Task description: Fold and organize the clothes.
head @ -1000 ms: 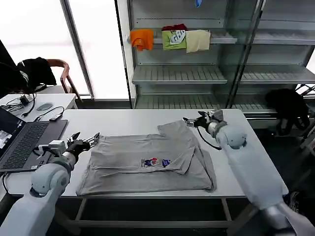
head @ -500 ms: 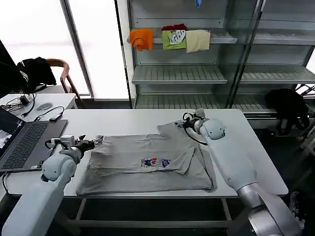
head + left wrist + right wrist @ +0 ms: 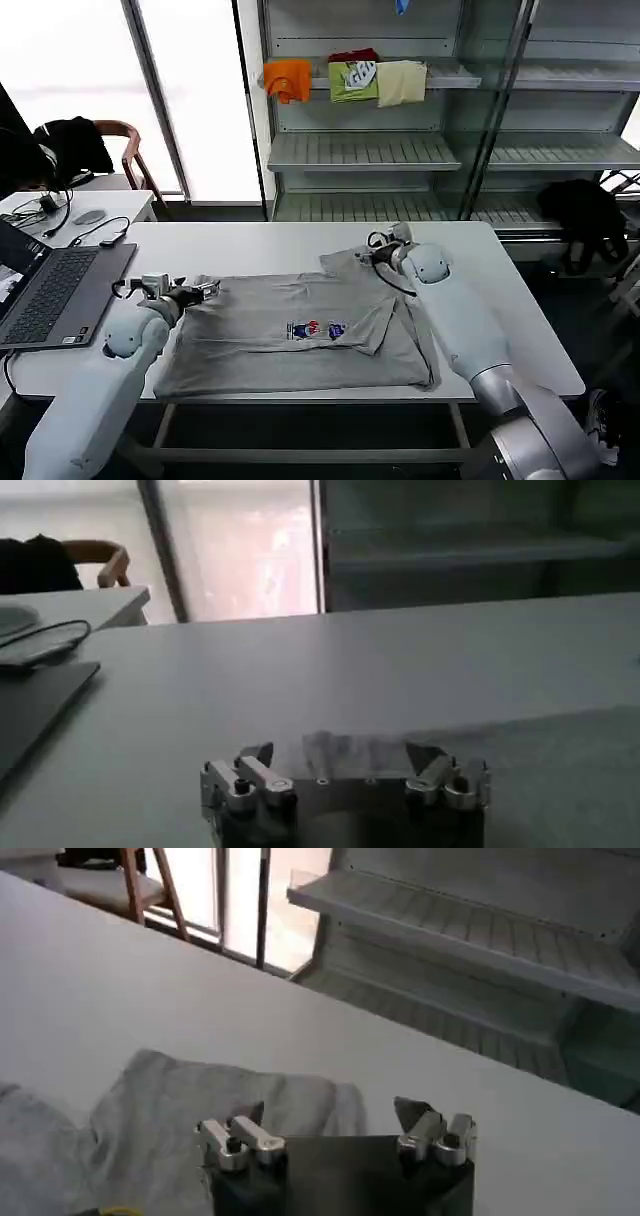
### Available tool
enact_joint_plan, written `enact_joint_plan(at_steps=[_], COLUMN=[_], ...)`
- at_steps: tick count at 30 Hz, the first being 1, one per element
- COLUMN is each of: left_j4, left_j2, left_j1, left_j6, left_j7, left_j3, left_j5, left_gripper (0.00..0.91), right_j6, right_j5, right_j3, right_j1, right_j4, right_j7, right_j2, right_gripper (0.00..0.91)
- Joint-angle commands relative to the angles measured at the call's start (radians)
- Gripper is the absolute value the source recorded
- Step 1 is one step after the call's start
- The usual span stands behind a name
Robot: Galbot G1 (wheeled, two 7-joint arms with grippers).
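Note:
A light grey short-sleeved shirt lies partly folded on the white table, its small multicoloured chest print facing up. My left gripper is at the shirt's far left corner, low over the table. In the left wrist view the left gripper is open and the shirt's edge lies just ahead between its fingers. My right gripper hovers at the shirt's far right sleeve. In the right wrist view the right gripper is open over the grey cloth.
An open laptop sits at the table's left end, with cables and a mouse on a second table behind. Shelves at the back hold folded clothes. A chair with a black jacket stands far left, a black bag right.
My left gripper has moved right onto the shirt's left corner. My right gripper has moved left toward the shirt's far right sleeve. The shirt itself has not shifted.

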Motion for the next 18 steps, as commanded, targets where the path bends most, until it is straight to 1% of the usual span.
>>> enact_joint_plan(at_steps=[1, 2, 3, 4, 5, 7, 8, 9, 10, 11, 12, 13, 14, 15, 16, 17, 18], left_j4=[0.092, 0.097, 0.103, 0.105, 0.106, 0.102, 0.101, 0.1, 0.1, 0.1, 0.099, 0.099, 0.099, 0.096, 0.096, 0.095, 0.095], left_j2=[-0.009, -0.009, -0.009, -0.008, -0.008, -0.01, -0.01, -0.012, -0.013, -0.014, -0.014, -0.014, -0.013, -0.011, -0.01, -0.01, -0.009], left_j1=[-0.047, -0.048, -0.048, -0.046, -0.044, -0.037, -0.036, -0.034, -0.034, -0.033, -0.032, -0.031, -0.03, -0.027, -0.026, -0.026, -0.025], left_j6=[0.002, 0.002, 0.002, 0.002, 0.001, 0.001, 0.001, 0.001, 0.001, 0.001, 0.001, 0.001, 0.001, 0.001, 0.001, 0.001, 0.001], left_j7=[0.014, 0.016, 0.019, 0.027, 0.03, 0.036, 0.039, 0.041, 0.045, 0.048, 0.052, 0.056, 0.059, 0.066, 0.069, 0.069, 0.071], left_j3=[0.018, 0.017, 0.015, 0.014, 0.013, 0.014, 0.014, 0.013, 0.013, 0.013, 0.013, 0.014, 0.015, 0.017, 0.017, 0.017, 0.017], left_j5=[0.015, 0.017, 0.019, 0.023, 0.025, 0.033, 0.035, 0.036, 0.039, 0.039, 0.043, 0.048, 0.053, 0.056, 0.058, 0.059, 0.06], left_gripper=[0.907, 0.907, 0.877, 0.816, 0.705, 0.584, 0.423, 0.333, 0.312, 0.252, 0.222, 0.161, 0.131, 0.03, 0.02, 0.02, 0.02], right_j6=[0.008, 0.007, 0.007, 0.007, 0.007, 0.007, 0.007, 0.007, 0.006, 0.006, 0.005, 0.004, 0.004, 0.003, 0.003, 0.003, 0.004], right_j5=[-0.012, -0.012, -0.012, -0.012, -0.012, -0.013, -0.014, -0.014, -0.014, -0.014, -0.013, -0.013, -0.013, -0.013, -0.014, -0.014, -0.013], right_j3=[0.002, 0.002, 0.0, -0.004, -0.005, -0.007, -0.008, -0.008, -0.009, -0.008, -0.009, -0.01, -0.01, -0.01, -0.011, -0.011, -0.012], right_j1=[0.006, 0.004, 0.001, -0.001, -0.004, -0.007, -0.008, -0.009, -0.011, -0.013, -0.017, -0.021, -0.024, -0.029, -0.033, -0.036, -0.041], right_j4=[-0.026, -0.025, -0.023, -0.021, -0.02, -0.021, -0.021, -0.021, -0.02, -0.017, -0.013, -0.011, -0.009, -0.006, -0.003, 0.0, 0.006], right_j7=[-0.002, -0.002, -0.003, -0.006, -0.006, -0.01, -0.011, -0.013, -0.017, -0.018, -0.02, -0.021, -0.022, -0.025, -0.026, -0.028, -0.032], right_j2=[0.012, 0.013, 0.013, 0.012, 0.012, 0.012, 0.012, 0.011, 0.011, 0.009, 0.006, 0.004, 0.003, -0.001, -0.004, -0.007, -0.012], right_gripper=[0.907, 0.907, 0.907, 0.907, 0.907, 0.907, 0.786, 0.786, 0.685, 0.574, 0.524, 0.373, 0.322, 0.202, 0.151, 0.071, 0.05])
